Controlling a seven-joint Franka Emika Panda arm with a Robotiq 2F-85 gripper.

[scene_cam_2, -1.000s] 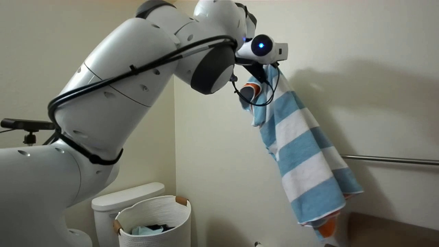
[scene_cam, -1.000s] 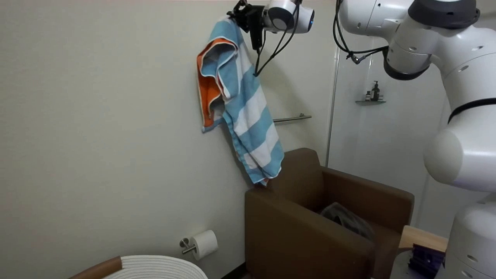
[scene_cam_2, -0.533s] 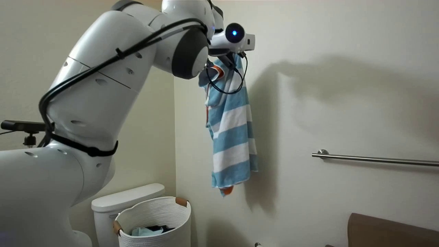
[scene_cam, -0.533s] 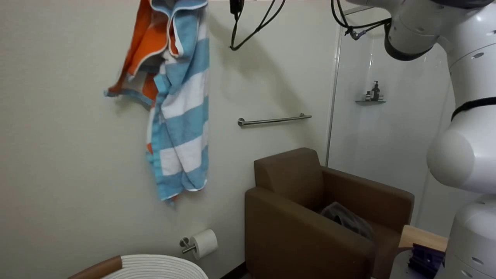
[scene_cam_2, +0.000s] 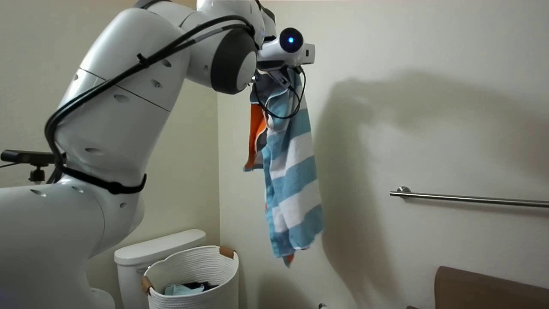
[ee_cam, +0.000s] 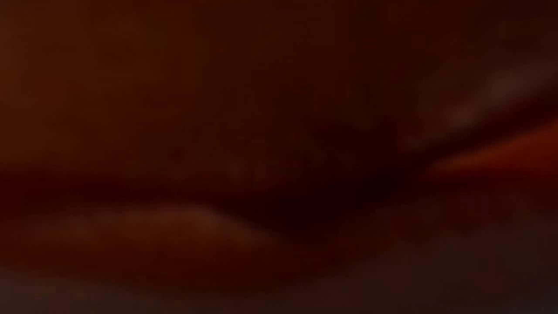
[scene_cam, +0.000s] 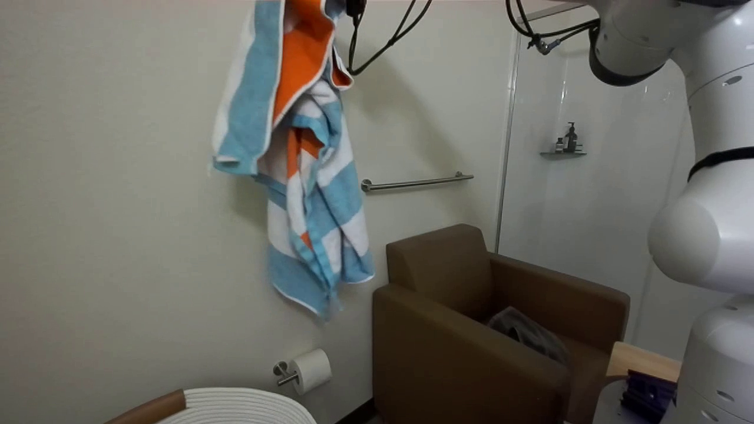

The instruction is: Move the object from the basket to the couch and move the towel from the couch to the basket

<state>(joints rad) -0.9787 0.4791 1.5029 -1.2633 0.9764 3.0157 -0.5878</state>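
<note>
I've got striped towel (scene_cam_2: pixel 296 180) clamped in my gripper (scene_cam_2: pixel 283 77), hanging up high, right of basket (scene_cam_2: pixel 225 274) & left of couch (scene_cam: pixel 439 353) w/ gray item (scene_cam: pixel 530 335) on seat.

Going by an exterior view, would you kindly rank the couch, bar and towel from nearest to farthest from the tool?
1. Towel: held aloft, near the middle.
2. Bar: lower, at the right.
3. Couch: bottom right, below the bar.
</note>
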